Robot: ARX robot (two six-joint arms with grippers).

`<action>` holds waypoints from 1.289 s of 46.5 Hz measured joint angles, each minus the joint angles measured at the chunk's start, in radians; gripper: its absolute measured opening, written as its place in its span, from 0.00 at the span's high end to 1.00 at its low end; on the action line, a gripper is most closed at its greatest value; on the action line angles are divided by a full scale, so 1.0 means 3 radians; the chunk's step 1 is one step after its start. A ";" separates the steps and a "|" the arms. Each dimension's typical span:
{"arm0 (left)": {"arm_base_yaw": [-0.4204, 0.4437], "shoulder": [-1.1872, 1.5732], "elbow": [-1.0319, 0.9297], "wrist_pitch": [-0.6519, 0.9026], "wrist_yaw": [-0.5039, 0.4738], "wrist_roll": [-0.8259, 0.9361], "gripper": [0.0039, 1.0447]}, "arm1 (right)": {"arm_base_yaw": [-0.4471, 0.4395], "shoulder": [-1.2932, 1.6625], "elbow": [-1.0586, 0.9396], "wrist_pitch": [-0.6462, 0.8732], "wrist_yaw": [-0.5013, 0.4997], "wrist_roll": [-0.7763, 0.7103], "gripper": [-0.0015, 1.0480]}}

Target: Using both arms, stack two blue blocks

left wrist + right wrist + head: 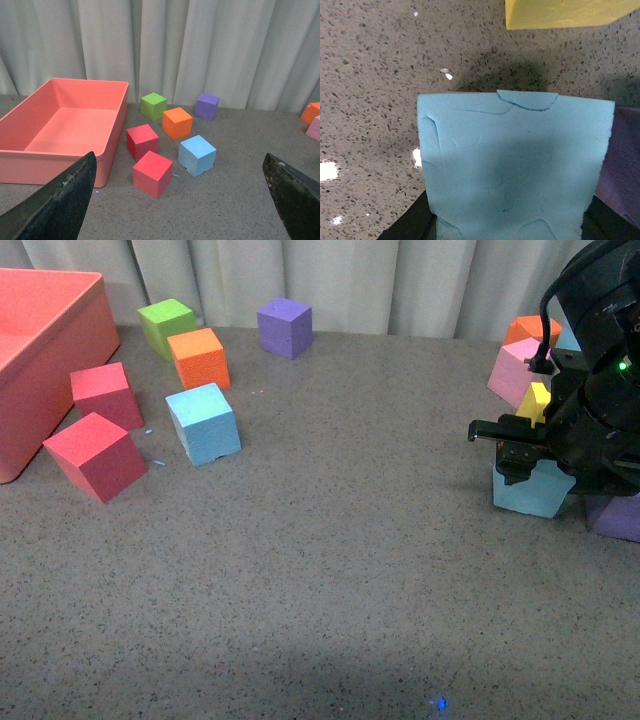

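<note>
The right gripper (507, 227) is closed on 1 blue block (530, 495). In the right wrist view its black fingers (405, 227) press against 2 opposite sides of the cube. This held block sits near the right edge of the table (350, 570), about midway between the near and far edges. I cannot tell whether it rests on the surface or is raised off it. A purple cube (615, 518) is just beside it toward the right edge. A yellow block (535, 400) lies just beyond it, then a pink cube (515, 370) and an orange cube (530, 330) toward the far right corner.

The left gripper (178, 155) is spread wide with nothing between its 2 fingers, and it points level across the table.

The second blue block (203, 423) stands alone on the left half of the table, well apart from the held one. Around it are 2 red cubes (95, 455), nearer the left edge, and a second orange cube (198, 358) just beyond it. A green cube (166, 323) and a second purple cube (285, 327) sit by the far edge. A large coral bin (70, 350) fills the far left corner.
</note>
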 joint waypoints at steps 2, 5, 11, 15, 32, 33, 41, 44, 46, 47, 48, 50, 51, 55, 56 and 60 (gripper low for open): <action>0.0000 0.0000 0.0000 0.0000 0.0000 0.0000 0.06 | 0.0017 -0.0018 0.0000 0.0011 -0.0011 -0.0006 0.56; 0.0000 0.0000 0.0000 0.0000 0.0000 0.0000 0.06 | 0.0043 -0.0051 0.0000 0.0018 -0.0041 -0.0014 0.56; 0.0000 0.0000 0.0000 0.0000 0.0000 0.0000 0.06 | 0.0130 -0.0103 0.0018 0.0013 -0.0084 -0.0025 0.57; 0.0000 0.0000 0.0000 0.0000 0.0000 0.0000 0.06 | 0.0214 -0.0104 0.0084 -0.0011 -0.0112 -0.0028 0.57; 0.0000 0.0000 0.0000 0.0000 0.0000 0.0000 0.06 | 0.0739 0.0365 0.0848 -0.0243 -0.0219 -0.0100 0.57; 0.0000 0.0000 0.0000 0.0000 0.0000 0.0000 0.06 | 0.0760 0.0406 0.0896 -0.0263 -0.0220 -0.0099 0.58; 0.0000 0.0000 0.0000 0.0000 0.0000 0.0000 0.06 | 0.0868 0.0656 0.1268 -0.0426 -0.0245 -0.0100 0.58; 0.0000 0.0000 0.0000 0.0000 0.0000 0.0000 0.06 | 0.0885 0.0706 0.1357 -0.0469 -0.0245 -0.0100 0.58; 0.0000 0.0000 0.0000 0.0000 0.0000 0.0000 0.06 | 0.0899 0.0749 0.1442 -0.0518 -0.0242 -0.0102 0.58; 0.0000 0.0000 0.0000 0.0000 0.0001 0.0000 0.06 | 0.0905 0.0776 0.1497 -0.0553 -0.0234 -0.0102 0.58; 0.0000 0.0000 0.0000 0.0000 0.0000 0.0000 0.06 | 0.0908 0.0787 0.1522 -0.0570 -0.0230 -0.0100 0.58; 0.0000 0.0000 0.0000 0.0000 0.0000 0.0000 0.06 | 0.0913 0.0815 0.1577 -0.0608 -0.0231 -0.0099 0.58; 0.0000 0.0000 0.0000 0.0000 0.0000 0.0000 0.06 | 0.0916 0.0828 0.1600 -0.0624 -0.0231 -0.0099 0.58; 0.0000 0.0000 0.0000 0.0000 0.0000 0.0000 0.06 | 0.0927 0.0865 0.1656 -0.0641 -0.0230 -0.0099 0.58; 0.0000 0.0000 0.0000 0.0000 0.0000 0.0000 0.06 | 0.0927 0.0871 0.1663 -0.0642 -0.0230 -0.0102 0.56; 0.0000 0.0000 0.0000 0.0000 0.0000 0.0000 0.06 | 0.0933 0.0875 0.1662 -0.0609 -0.0256 -0.0075 0.40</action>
